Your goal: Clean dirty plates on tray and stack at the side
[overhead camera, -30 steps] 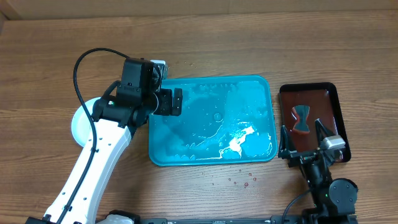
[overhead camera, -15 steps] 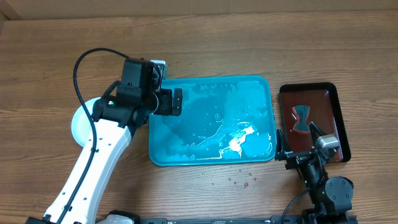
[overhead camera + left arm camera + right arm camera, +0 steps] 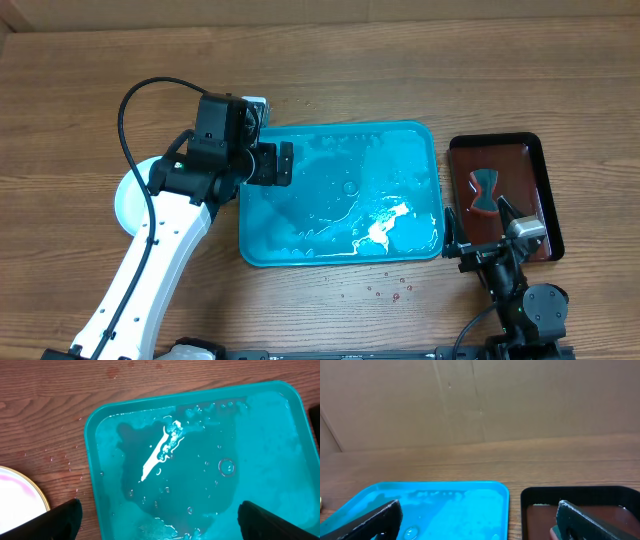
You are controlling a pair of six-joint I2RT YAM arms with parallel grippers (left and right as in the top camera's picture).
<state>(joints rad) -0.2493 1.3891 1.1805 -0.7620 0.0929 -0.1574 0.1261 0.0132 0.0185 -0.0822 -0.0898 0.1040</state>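
Observation:
The turquoise tray (image 3: 340,135) lies mid-table and holds only water; no plate is on it. It also shows in the left wrist view (image 3: 105,425) and the right wrist view (image 3: 445,490). A plate (image 3: 124,200) lies left of the tray, mostly hidden under my left arm. In the left wrist view it shows a yellow-green rim and a pinkish-white centre (image 3: 15,495). I cannot tell how many plates lie there. My left gripper (image 3: 285,163) is open and empty above the tray's left edge. My right gripper (image 3: 480,232) is open and empty near the table's front, between the two trays.
A smaller dark red-brown tray (image 3: 535,160) stands right of the turquoise one and holds a red and dark hourglass-shaped sponge (image 3: 485,190). Water drops (image 3: 385,290) lie on the wood in front of the turquoise tray. A cardboard wall stands behind the table.
My right gripper has shifted slightly to the left. The left arm, the tray and the plate have not moved.

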